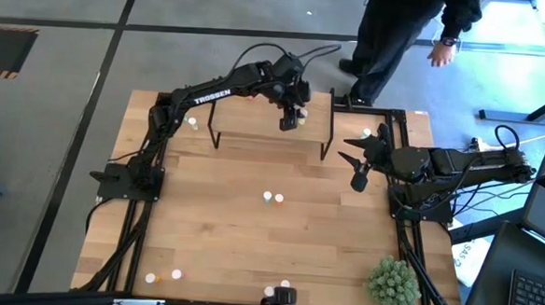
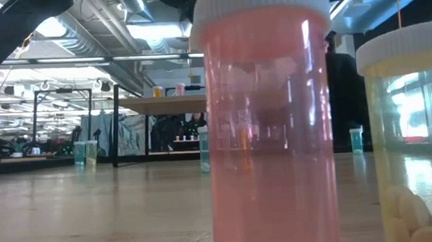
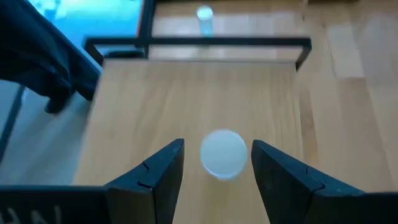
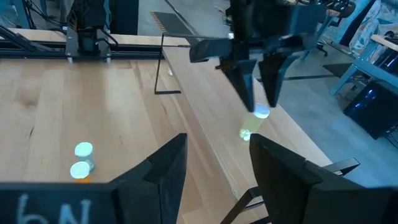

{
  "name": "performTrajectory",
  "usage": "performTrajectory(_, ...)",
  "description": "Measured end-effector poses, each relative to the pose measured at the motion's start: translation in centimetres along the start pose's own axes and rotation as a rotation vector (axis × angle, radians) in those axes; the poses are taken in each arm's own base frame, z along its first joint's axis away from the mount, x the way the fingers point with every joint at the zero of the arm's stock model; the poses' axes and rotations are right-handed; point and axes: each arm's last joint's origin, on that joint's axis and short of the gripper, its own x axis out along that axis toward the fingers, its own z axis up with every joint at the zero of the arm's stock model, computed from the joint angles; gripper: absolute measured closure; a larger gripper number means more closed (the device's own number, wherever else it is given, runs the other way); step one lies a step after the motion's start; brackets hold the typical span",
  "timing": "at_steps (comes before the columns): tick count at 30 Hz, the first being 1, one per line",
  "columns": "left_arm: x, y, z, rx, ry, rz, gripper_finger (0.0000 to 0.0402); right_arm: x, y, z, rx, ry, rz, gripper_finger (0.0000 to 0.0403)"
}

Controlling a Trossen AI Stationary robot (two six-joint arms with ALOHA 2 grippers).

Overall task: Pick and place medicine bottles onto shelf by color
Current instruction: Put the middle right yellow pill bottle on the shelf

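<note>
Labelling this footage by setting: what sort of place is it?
Probably a robotics lab or workshop: two arms fixed to a wooden table, a bare grey floor, and exposed ceiling ducts over cluttered benches.

I see a light-wood shelf (image 1: 255, 124) on black legs, and the bench (image 1: 249, 235) is a similar pale wood. Nearest bottle (image 2: 266, 125) is translucent pink with a white cap; its neighbour (image 2: 419, 137) is pale yellow, white-capped. Plant ball (image 1: 394, 285) at the bench corner is green.

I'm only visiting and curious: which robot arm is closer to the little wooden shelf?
Left. The left gripper hangs over the shelf, around a bottle; the right gripper waits beside its right end.
</note>
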Motion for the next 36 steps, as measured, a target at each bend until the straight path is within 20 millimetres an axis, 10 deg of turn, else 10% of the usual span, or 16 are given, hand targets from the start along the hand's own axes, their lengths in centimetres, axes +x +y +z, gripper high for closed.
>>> performTrajectory(36,1.8,0.1,-0.7,-0.024,0.011,-0.028,0.0231,0.0,0.0,-0.1,-0.007,0.005,0.001,0.0226)
